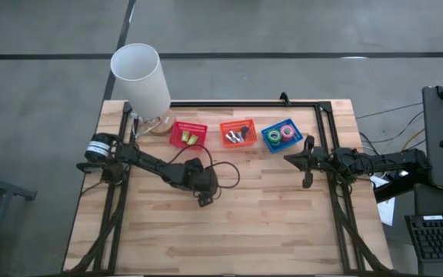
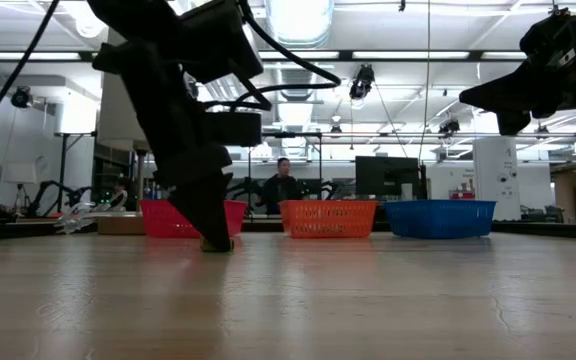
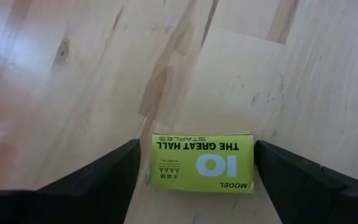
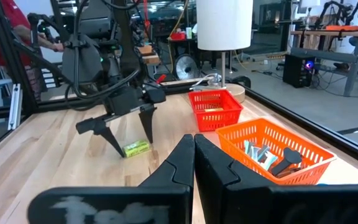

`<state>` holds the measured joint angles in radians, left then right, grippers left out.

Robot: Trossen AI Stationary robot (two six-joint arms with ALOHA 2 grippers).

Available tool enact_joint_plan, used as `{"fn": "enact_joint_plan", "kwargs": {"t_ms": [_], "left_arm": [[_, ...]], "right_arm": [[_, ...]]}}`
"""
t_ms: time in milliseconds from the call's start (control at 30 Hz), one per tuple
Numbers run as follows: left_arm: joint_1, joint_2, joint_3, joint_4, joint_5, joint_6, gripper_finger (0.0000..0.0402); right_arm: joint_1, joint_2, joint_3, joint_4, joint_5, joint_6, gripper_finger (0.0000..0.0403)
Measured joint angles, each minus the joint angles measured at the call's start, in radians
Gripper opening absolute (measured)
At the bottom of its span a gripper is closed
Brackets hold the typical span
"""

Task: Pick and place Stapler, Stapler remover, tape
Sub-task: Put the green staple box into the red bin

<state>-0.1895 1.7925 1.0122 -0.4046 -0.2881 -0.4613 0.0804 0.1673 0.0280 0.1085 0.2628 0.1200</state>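
Staples box (image 3: 202, 163) | lying flat on table, near red basket (image 1: 188, 134) | left gripper (image 3: 194, 171) spread astride it, ready to pinch | right gripper (image 4: 194, 163) pressed together, waiting beside blue basket (image 1: 282, 135)

A white-shaded lamp (image 1: 141, 79) stands at the table's (image 1: 268, 223) far left corner. Along the far edge sit a red basket (image 1: 188, 134), an orange basket (image 1: 238, 132) and a blue basket (image 1: 282, 135). A green staples box (image 3: 202, 163) lies on the bare wood nearer the middle.
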Motion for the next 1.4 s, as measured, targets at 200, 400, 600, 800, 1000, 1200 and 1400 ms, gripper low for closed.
{"fn": "enact_joint_plan", "kwargs": {"t_ms": [200, 400, 600, 800, 1000, 1200, 1400], "left_arm": [[0.002, 0.000, 0.000, 0.001, 0.047, 0.015, 0.0295], [0.009, 0.000, 0.000, -0.005, 0.065, 0.017, 0.0275], [0.009, -0.001, 0.000, -0.007, 0.065, 0.029, 0.0263], [0.016, -0.035, -0.005, -0.044, 0.070, 0.058, 0.0261], [0.032, -0.120, -0.007, -0.135, -0.009, 0.079, 0.0261], [0.073, -0.231, -0.005, -0.202, -0.201, 0.125, 0.0261], [0.163, -0.307, -0.005, -0.159, -0.382, 0.183, 0.0261]], "right_arm": [[0.000, 0.000, 0.000, 0.000, 0.000, 0.000, 0.0008], [0.000, -0.001, 0.000, 0.000, 0.000, 0.000, 0.0008], [0.000, -0.001, 0.000, 0.000, 0.000, 0.000, 0.0008], [0.000, 0.000, 0.000, 0.000, 0.000, 0.000, 0.0008], [0.000, -0.001, 0.000, 0.000, 0.000, 0.000, 0.0008], [0.000, -0.001, 0.000, 0.000, 0.000, 0.000, 0.0008], [0.000, -0.001, 0.000, 0.000, 0.000, 0.000, 0.0008]]}}
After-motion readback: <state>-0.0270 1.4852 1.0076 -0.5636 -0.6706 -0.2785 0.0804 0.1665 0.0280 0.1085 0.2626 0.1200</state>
